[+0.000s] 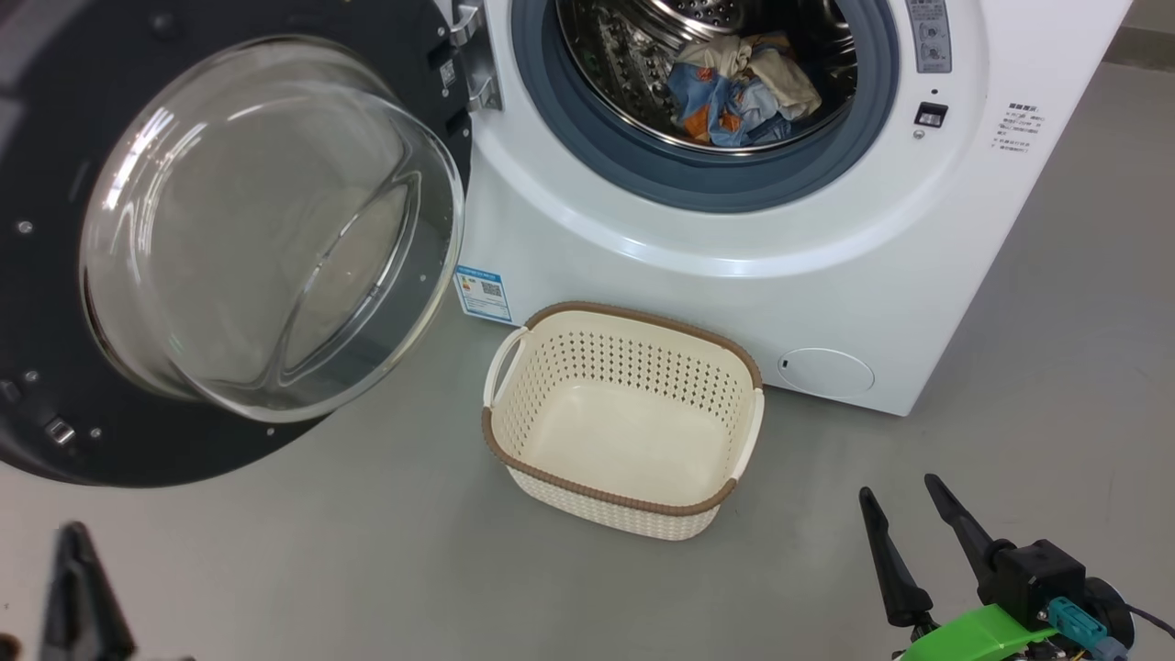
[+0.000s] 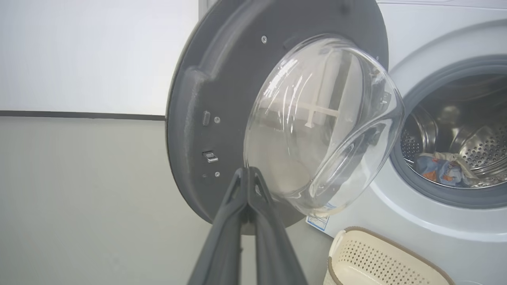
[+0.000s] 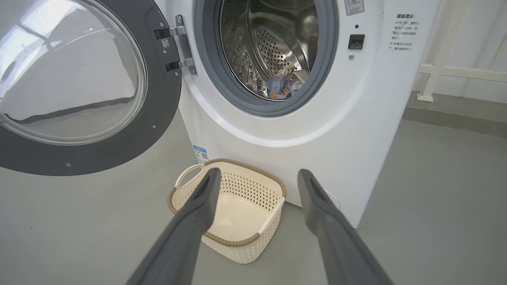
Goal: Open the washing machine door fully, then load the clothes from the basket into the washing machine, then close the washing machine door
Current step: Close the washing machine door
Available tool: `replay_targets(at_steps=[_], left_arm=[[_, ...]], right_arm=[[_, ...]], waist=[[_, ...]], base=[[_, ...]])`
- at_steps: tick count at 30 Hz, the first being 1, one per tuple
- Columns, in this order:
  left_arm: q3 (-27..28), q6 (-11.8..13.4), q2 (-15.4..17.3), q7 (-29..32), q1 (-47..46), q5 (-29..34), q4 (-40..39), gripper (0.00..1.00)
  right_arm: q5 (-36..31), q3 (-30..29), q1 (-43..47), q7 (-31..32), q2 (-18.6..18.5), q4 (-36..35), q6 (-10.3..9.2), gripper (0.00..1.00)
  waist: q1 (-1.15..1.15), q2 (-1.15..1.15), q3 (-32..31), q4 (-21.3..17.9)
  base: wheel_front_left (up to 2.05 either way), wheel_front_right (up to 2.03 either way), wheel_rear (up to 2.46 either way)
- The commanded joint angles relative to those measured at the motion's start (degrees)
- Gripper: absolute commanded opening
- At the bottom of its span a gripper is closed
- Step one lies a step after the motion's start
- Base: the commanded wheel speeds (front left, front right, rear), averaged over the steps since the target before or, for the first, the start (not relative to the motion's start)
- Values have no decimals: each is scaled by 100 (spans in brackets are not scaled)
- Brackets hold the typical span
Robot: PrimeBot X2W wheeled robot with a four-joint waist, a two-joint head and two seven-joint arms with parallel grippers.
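Observation:
The washing machine (image 1: 734,294) stands with its round black door (image 1: 55,138) swung wide open to the left, glass bowl (image 1: 266,229) bulging toward me. The clothes (image 1: 734,87), blue with orange prints plus cream pieces, lie inside the steel drum. The cream basket (image 1: 643,317) sits empty on the floor before the machine. My left gripper (image 1: 78,588) is shut on nothing at the lower left, below the door; in the left wrist view its joined tips (image 2: 247,172) point at the door's lower edge (image 2: 206,79). My right gripper (image 1: 900,488) is open, right of the basket.
Grey floor (image 1: 367,551) spreads around the basket. The right wrist view shows the basket (image 3: 237,162) between the open fingers (image 3: 198,206), the clothes (image 3: 283,85) in the drum, and a white rail (image 3: 455,71) against the wall right of the machine (image 3: 356,118).

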Motion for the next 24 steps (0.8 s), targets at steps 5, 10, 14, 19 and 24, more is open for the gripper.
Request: replay_targets(at_steps=[5, 10, 14, 19, 24], left_arm=[[704, -193, 291, -38, -681, 250, -307, 0], [1114, -361, 468, -38, -1123, 92, -303, 0], [1534, -554, 506, -38, -1573, -525, -92, 0], [2020, -743, 579, 54, -2086, -1517, 302, 0], [2580, -926, 1013, 349, -2625, -2550, 1044, 0]], right_arm=[[-31, 125, -148, -69, -1, -161, 9, 100], [-9, 111, -158, -69, 9, -164, 9, 100], [4, 117, -175, -69, 15, -166, 9, 100], [22, 127, -206, -69, 5, -159, 9, 100], [51, 159, -280, -69, -16, -158, 9, 100]], waist=[[0, 0, 9, -25], [0, 0, 26, -48], [0, 0, 60, -70], [0, 0, 105, -102], [0, 0, 184, -189]], base=[[0, 0, 0], [0, 0, 0], [0, 0, 0], [0, 0, 0], [0, 0, 0]])
